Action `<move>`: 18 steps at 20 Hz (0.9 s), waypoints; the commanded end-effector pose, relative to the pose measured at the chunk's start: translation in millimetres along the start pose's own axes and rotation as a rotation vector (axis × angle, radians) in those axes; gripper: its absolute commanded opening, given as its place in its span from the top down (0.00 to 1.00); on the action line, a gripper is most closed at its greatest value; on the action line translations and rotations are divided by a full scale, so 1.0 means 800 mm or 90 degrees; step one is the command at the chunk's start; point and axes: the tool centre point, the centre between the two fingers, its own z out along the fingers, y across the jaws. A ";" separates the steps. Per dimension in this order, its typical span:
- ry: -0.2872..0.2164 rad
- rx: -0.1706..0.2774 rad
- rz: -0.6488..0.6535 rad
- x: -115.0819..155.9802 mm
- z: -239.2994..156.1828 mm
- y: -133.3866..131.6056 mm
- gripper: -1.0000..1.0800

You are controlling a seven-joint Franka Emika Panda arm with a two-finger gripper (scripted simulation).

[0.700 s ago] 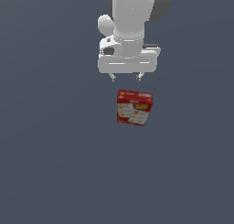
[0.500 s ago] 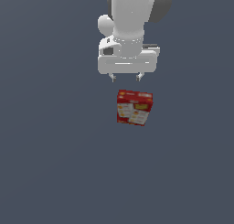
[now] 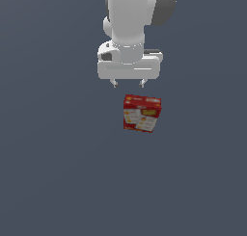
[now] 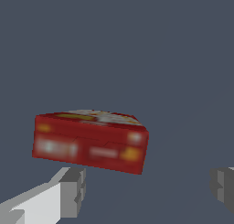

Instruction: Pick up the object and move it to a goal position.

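The object (image 3: pixel 141 113) is a small red carton with white-and-yellow printed panels, standing upright and slightly skewed on the grey floor. My gripper (image 3: pixel 128 84) hangs just behind it in the exterior view, a little toward the exterior view's left, and is open with nothing between its fingers. In the wrist view the object (image 4: pixel 89 142) shows its red side panel just beyond my gripper (image 4: pixel 148 186), nearer to one finger (image 4: pixel 68 191) than to the other (image 4: pixel 224 185). The fingers do not touch the carton.
A plain dark grey surface (image 3: pixel 58 172) fills the scene around the carton. The white arm (image 3: pixel 132 18) rises above the gripper at the top of the exterior view.
The gripper has shifted slightly toward the exterior view's left, further from being in line with the carton. The carton has not moved.
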 end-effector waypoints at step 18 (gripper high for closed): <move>0.002 -0.007 -0.159 -0.001 0.015 -0.014 0.04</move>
